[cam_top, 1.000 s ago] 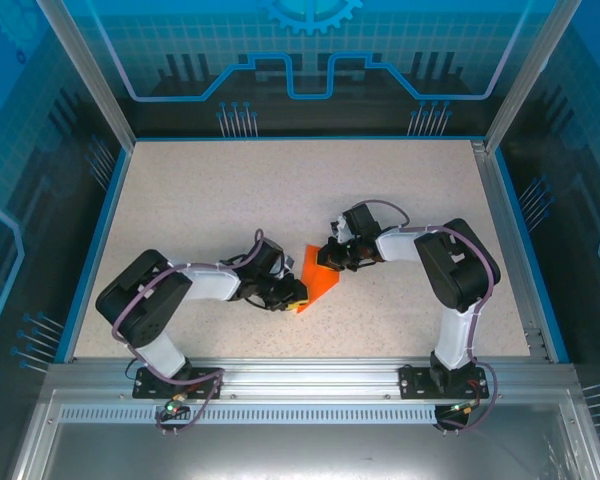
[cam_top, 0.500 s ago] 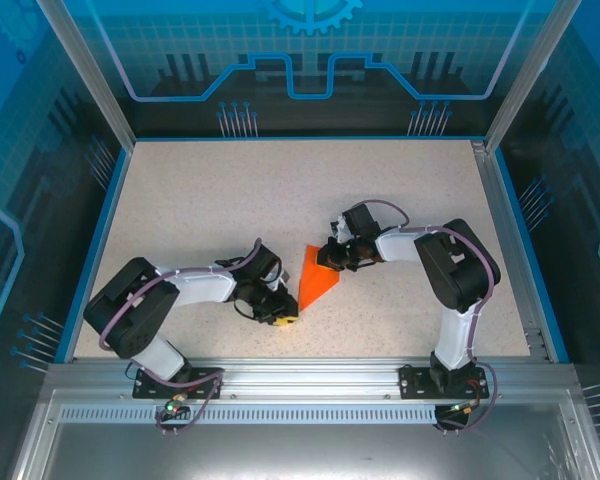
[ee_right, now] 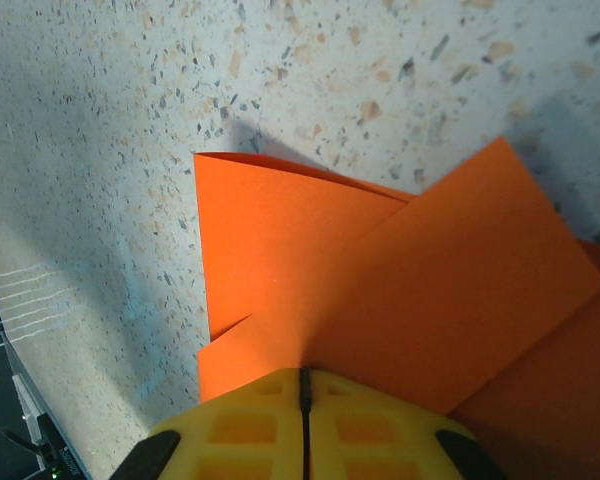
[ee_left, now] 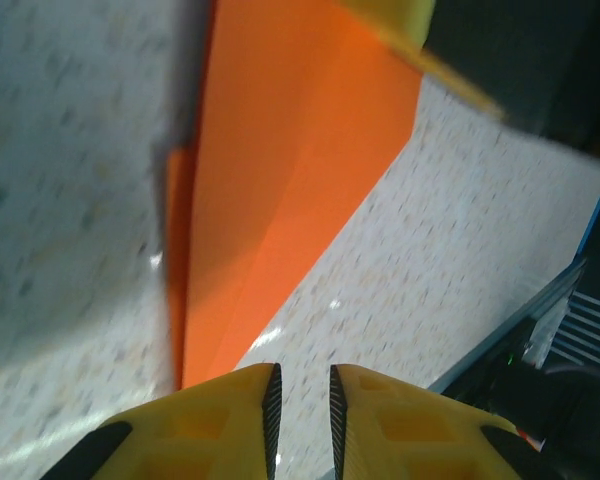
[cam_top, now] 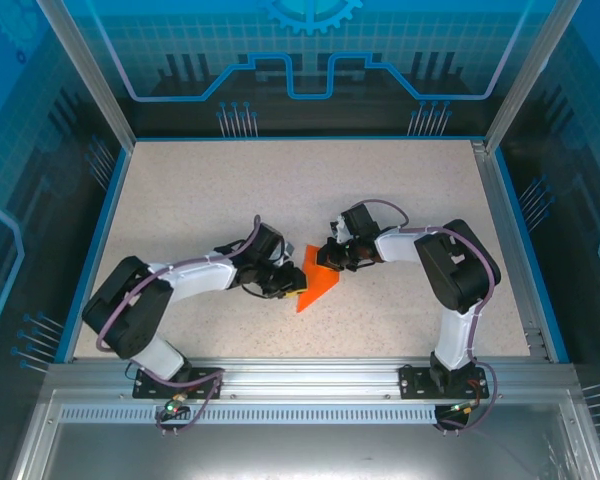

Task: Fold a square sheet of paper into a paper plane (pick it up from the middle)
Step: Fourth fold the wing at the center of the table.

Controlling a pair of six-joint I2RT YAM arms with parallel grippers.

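The orange sheet of paper (cam_top: pixel 317 284) lies a little below the middle of the top view, partly folded into a narrow wedge. Its wide end points to the upper right and its tip to the lower left, and it rests flat on the speckled table (cam_top: pixel 280 190). In the right wrist view the paper (ee_right: pixel 380 290) shows overlapping flaps. One flap crosses diagonally over another, its upper left corner stands slightly off the table (ee_right: pixel 380 60), and it casts a soft shadow there. The right gripper (ee_right: pixel 303 400) sits at the bottom centre of that view with its yellow fingertips pressed together, only a thin dark line between them. They rest right at the paper's near edge, and I cannot tell whether a layer is pinched between them or merely pressed down. In the top view this gripper (cam_top: pixel 328 265) touches the wedge's upper right side near its wide end. In the left wrist view the paper (ee_left: pixel 280 200) runs from the top of the frame down to a point at the lower left, with a long crease along it. The left gripper (ee_left: pixel 300 395) sits at the bottom edge, its jaws a narrow gap apart with bare table (ee_left: pixel 460 230) showing between them and nothing held. The paper's tip ends just beside its left finger. From above, the left gripper (cam_top: pixel 298 292) sits just beside the wedge's lower left side.
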